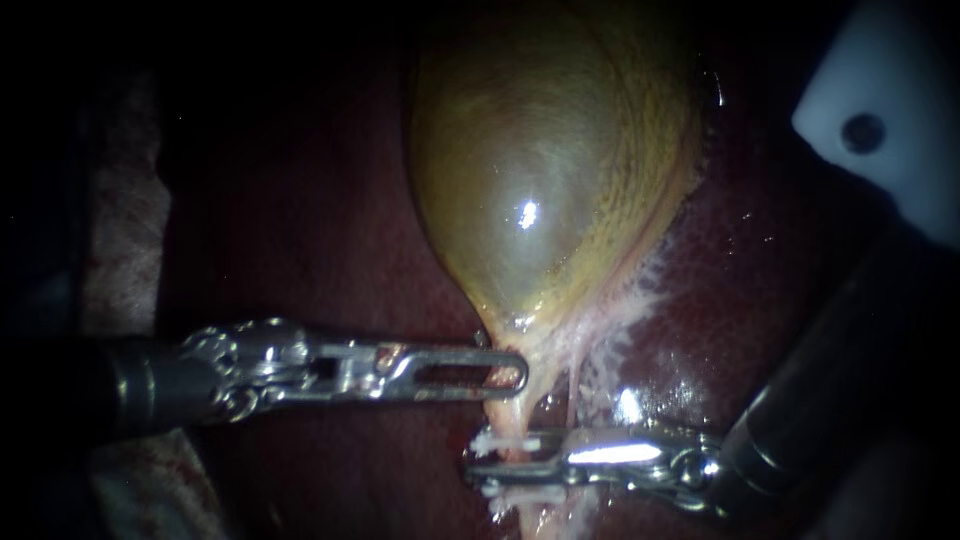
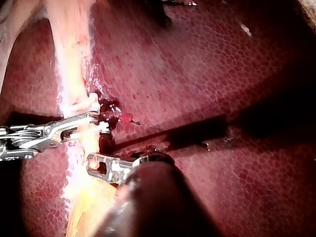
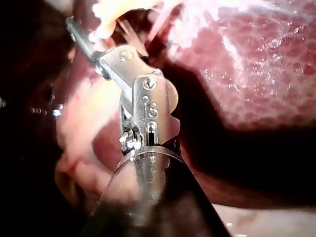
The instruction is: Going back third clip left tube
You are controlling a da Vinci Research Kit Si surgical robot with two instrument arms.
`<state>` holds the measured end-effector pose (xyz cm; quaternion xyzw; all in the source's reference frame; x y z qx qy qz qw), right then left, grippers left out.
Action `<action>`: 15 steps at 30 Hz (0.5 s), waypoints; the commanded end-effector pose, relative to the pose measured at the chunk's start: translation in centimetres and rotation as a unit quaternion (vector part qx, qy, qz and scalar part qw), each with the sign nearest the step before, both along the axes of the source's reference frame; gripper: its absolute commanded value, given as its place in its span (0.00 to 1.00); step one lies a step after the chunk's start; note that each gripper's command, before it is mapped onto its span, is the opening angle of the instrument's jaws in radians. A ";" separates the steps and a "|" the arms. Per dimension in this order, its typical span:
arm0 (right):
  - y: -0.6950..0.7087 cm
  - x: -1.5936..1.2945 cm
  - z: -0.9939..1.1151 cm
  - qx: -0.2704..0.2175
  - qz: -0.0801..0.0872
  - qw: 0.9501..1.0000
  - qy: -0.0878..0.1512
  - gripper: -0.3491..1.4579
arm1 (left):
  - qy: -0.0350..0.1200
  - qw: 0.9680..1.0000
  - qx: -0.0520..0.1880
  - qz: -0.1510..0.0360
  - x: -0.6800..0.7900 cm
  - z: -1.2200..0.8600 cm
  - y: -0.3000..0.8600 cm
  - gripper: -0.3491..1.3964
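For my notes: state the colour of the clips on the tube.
The clips are white, best seen in the endoscope view.

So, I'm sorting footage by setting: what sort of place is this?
Probably a surgical practice bench seen through an endoscope: a gallbladder lies on dark red liver, the slender left instrument and right instrument work at its neck, and white clips sit on a tube there.

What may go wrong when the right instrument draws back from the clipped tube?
The slender metal right instrument lies across the pale tube between small white clips; withdrawing could snag and loosen one. The silver slotted left instrument sits at the narrow neck of the yellow-green gallbladder; hard pulling might tear it.
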<state>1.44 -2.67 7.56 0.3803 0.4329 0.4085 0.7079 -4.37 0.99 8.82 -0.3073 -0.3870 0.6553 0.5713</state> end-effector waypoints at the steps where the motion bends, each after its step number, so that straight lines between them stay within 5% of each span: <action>1: 0.01 -0.01 -0.01 -0.007 -0.002 1.000 0.001 0.45 | -0.001 1.000 0.000 0.001 0.00 0.00 0.00 0.00; 15: 0.06 -0.11 -0.06 -0.073 -0.018 0.997 0.016 0.45 | -0.003 1.000 0.001 -0.002 0.00 -0.06 0.00 0.00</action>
